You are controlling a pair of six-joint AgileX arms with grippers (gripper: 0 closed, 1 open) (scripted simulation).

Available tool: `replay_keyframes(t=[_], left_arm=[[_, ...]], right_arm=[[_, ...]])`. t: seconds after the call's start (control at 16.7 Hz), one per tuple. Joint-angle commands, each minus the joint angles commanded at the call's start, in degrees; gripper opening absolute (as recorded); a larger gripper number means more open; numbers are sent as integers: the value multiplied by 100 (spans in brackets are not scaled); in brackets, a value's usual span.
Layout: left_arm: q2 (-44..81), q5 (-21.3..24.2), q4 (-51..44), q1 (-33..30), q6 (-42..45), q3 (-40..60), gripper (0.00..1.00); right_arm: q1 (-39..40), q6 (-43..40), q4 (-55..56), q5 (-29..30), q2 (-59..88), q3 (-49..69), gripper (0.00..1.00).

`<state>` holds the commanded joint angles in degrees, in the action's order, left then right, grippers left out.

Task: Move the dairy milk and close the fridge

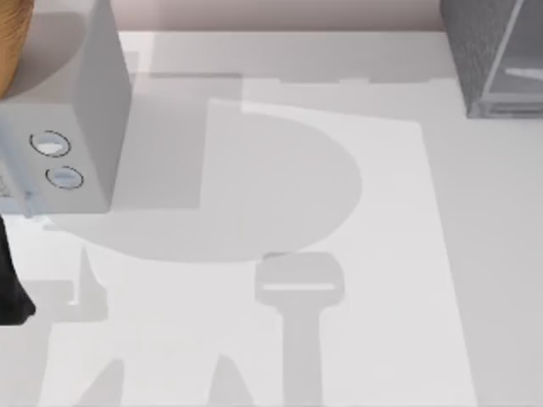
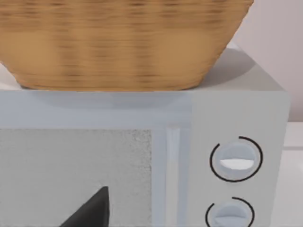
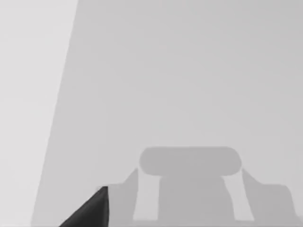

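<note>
The fridge (image 1: 492,55), a dark grey speckled cabinet with a paler glassy panel, stands at the far right corner of the white worktop (image 1: 339,212) in the top view. Whether its door is open or shut cannot be told here.

A smooth light-grey box with two round dials (image 1: 64,110) stands at the far left of the worktop. A woven basket (image 2: 123,42) rests on top of it. In the left wrist view, the box's speckled front window and both dials lie directly ahead of the left tool (image 2: 90,210), of which a single dark finger tip is seen. How far that tool is open cannot be told, nor whether it holds anything. A dark part of the left arm (image 1: 10,288) is at the left edge of the top view, near the front of the box.

The right tool (image 3: 90,210) appears as one dark finger tip over bare worktop crossed by arm shadows. Its opening cannot be told.
</note>
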<state>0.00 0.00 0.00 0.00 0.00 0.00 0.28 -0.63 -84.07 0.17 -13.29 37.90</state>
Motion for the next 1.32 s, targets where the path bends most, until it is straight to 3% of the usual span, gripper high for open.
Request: replay_keyframes(t=[0.18, 0.42, 1.08, 1.32], left_arm=[[0, 0, 0, 0, 0, 0, 100], [0, 0, 0, 0, 0, 0, 100], [0, 0, 0, 0, 0, 0, 100], [0, 0, 0, 0, 0, 0, 100]], right_arm=[[-350, -354, -93, -210, 356, 196, 100], [-1654, -1677, -353, -923, 1681, 805, 100], [-7471, -8282, -504, -3915, 8429, 2936, 100], [-9224, -10230, -224, -4818, 10421, 3453, 100]])
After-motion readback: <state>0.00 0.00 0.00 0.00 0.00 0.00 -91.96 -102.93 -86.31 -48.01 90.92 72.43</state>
